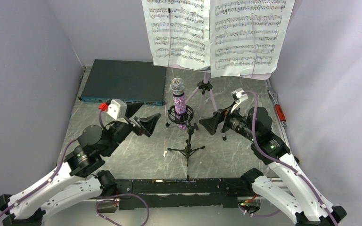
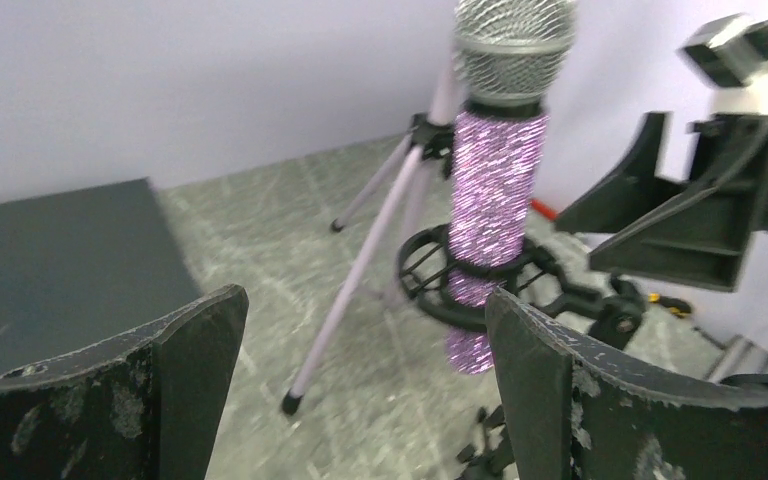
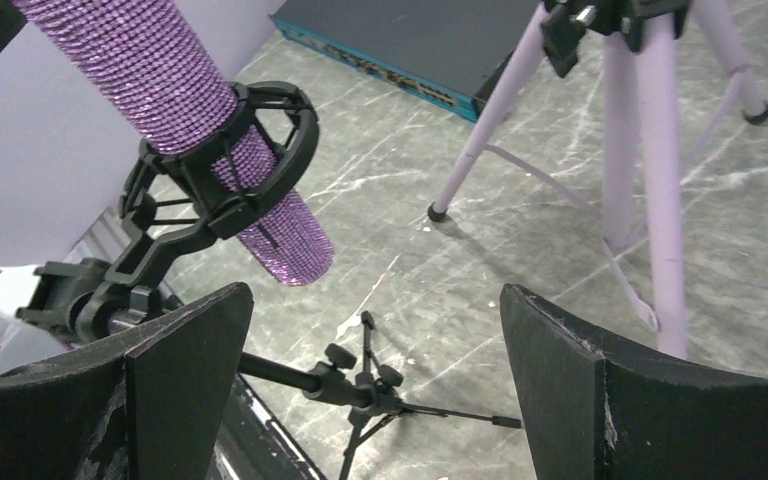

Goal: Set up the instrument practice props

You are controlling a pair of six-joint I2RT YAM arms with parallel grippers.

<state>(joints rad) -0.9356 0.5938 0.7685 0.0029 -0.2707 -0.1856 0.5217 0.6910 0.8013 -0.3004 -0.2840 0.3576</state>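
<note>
Wide-open and holding nothing, the left gripper is hovering just left of the glittery purple microphone, and the right gripper is gaping equally wide just right of it. That microphone is sitting in the black mic stand, near of the lilac music stand, which is carrying two sheet-music pages at the far side.
</note>
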